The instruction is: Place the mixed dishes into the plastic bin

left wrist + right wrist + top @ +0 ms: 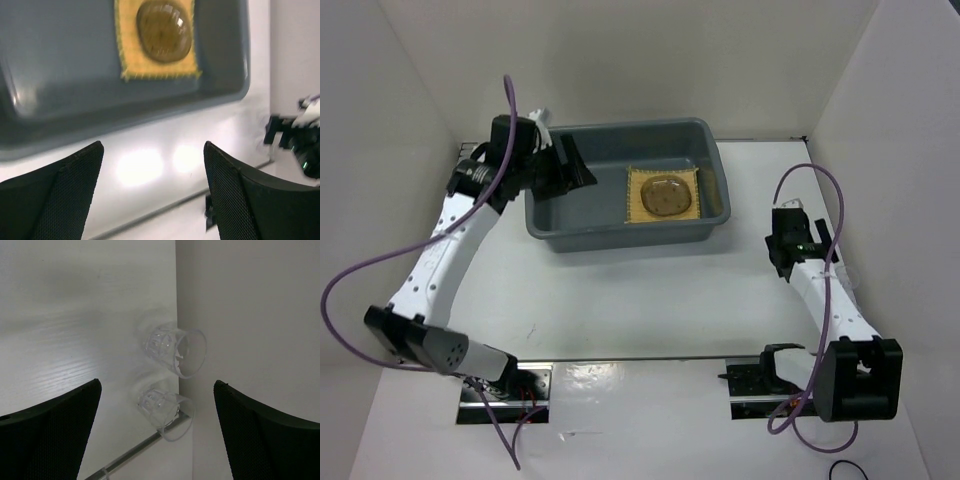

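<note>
Got left gripper spread empty by plastic bin, right gripper spread too, nr clear cup. Prob light, slick, crackable. Pinch across rim, gently.

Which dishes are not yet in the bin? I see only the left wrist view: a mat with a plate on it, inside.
Observer: In the right wrist view, a clear cup stands upright at the wall. A second shape below it may be another cup or a reflection.
Operator: Does the right gripper hold it?
Observer: No. The right gripper is open, with the cup ahead of it.
Operator: Where is my left gripper?
Observer: The top view shows the left gripper open above the left end of the bin.
</note>
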You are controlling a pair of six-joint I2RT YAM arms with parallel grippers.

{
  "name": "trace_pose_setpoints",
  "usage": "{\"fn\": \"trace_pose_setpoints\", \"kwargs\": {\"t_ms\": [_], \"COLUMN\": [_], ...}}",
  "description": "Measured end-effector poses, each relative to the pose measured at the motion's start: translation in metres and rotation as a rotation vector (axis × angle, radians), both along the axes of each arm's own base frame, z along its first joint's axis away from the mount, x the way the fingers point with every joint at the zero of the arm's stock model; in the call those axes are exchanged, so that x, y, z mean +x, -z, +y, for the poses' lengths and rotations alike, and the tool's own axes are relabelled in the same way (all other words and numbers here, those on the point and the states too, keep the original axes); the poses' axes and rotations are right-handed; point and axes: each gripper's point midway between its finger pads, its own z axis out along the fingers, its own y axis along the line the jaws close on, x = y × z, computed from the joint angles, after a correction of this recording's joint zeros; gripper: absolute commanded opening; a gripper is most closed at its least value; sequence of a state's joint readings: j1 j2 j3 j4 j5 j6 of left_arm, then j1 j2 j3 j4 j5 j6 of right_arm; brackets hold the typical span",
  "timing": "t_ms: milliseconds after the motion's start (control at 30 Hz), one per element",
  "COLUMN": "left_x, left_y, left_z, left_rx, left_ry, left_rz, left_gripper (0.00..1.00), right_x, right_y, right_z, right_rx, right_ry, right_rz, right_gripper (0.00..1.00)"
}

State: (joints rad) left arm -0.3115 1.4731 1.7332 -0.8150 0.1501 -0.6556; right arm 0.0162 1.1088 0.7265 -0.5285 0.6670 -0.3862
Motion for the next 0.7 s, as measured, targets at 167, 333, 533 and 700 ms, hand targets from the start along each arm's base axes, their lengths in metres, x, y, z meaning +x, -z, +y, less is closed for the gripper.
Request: {"fn": "trace_pose_setpoints", "kwargs": {"t_ms": [167,333,533,700], "left_x": [-0.055,-0.067,-0.05,-0.051], "left_y": [0.016,0.021,0.037,0.039], "left_z": [0.016,0.018,0.009,0.009], "left_rx": [0.006,0.015,0.036,0.031], "left_ry": [0.01,0.041,0.078,0.083], "left_rz": [0.043,0.059,0.115,0.127], "left_gripper": [0.88,0.88,0.88,0.89], "right_x": [-0.01,-0.013,-0.015,-0.019], "right_y": [0.011,0.017,0.034,0.048], "right_z": [-0.022,-0.028,-0.037,-0.043], "right_rx": [0.005,0.04,0.096,0.124], "right_ry": [0.093,0.12,0.142,0.149], "right_rz": [0.043,0.062,0.112,0.16], "right_gripper": [0.95,0.87,0.83,0.81]}}
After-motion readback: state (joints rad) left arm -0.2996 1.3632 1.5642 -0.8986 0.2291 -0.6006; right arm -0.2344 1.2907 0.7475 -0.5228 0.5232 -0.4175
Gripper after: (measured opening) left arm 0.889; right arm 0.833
